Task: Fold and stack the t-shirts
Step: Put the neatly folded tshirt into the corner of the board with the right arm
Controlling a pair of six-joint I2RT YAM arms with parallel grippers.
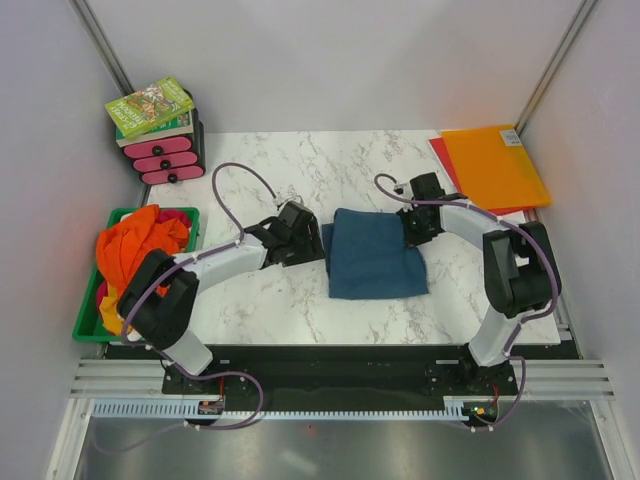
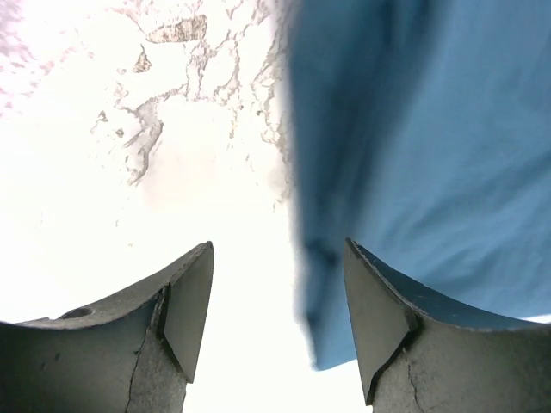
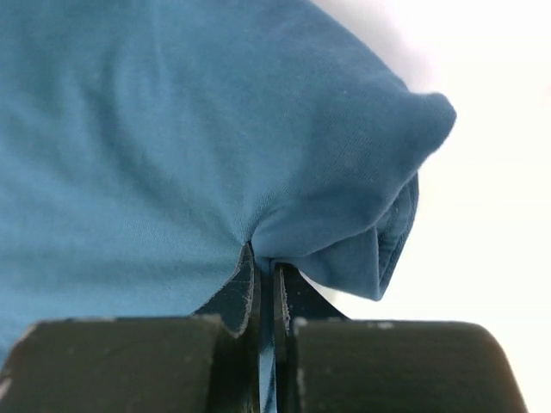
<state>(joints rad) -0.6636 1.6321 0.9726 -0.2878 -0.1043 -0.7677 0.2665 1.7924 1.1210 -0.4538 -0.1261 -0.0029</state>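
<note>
My right gripper [image 3: 267,274] is clamped on the right edge of the teal t-shirt [image 3: 172,129]. My left gripper [image 2: 277,292] waits, jaws apart, at its left edge. The shirt lies part-folded on the table [image 1: 260,300]. I judge a fold is under way: next the left must grip, then both lift together.

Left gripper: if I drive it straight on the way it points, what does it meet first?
Most likely the side edge of the blue t-shirt: the open left gripper lines up with that edge, one finger toward cloth, the other toward bare table. Its height above the table is unclear.
</note>
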